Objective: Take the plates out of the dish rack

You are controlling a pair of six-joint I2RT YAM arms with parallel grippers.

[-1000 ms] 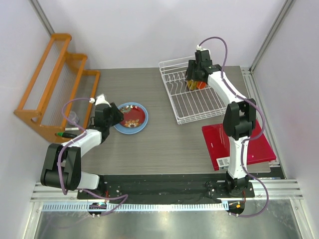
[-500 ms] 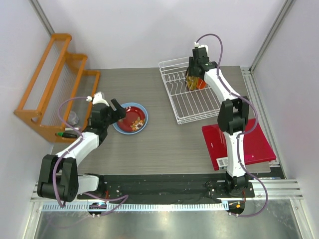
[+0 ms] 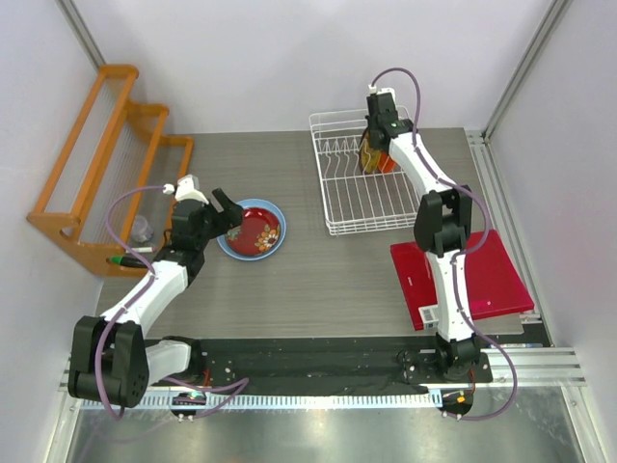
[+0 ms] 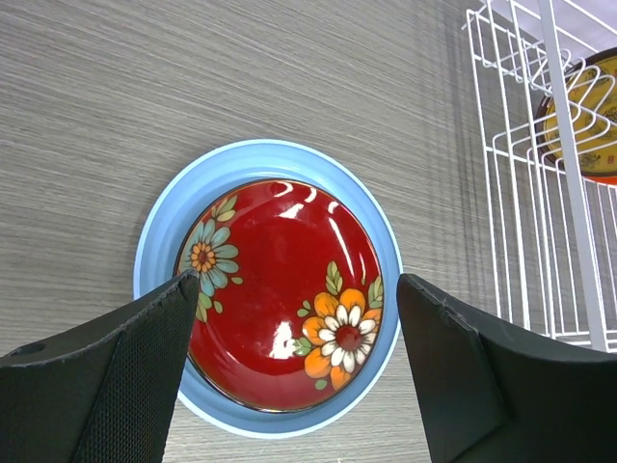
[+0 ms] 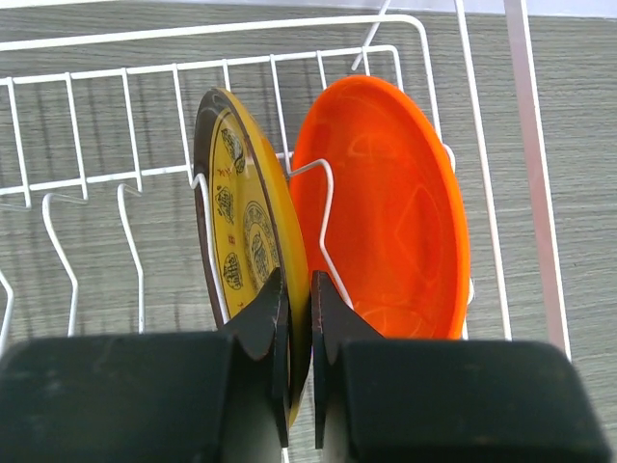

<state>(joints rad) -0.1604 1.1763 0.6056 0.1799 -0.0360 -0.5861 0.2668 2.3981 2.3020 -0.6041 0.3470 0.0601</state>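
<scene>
Light blue rim on the big plate; glossy dark red with orange, white and blue flowers, green leaves, on the floral plate. Dark brown motifs on the yellow plate, plain bright orange plate, white wire dish rack, grey wood-grain desk.

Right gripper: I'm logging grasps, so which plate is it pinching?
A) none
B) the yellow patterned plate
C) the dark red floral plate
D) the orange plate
B: in the right wrist view the right gripper is closed on the rim of the yellow patterned plate, while the orange plate stands free beside it.
</scene>
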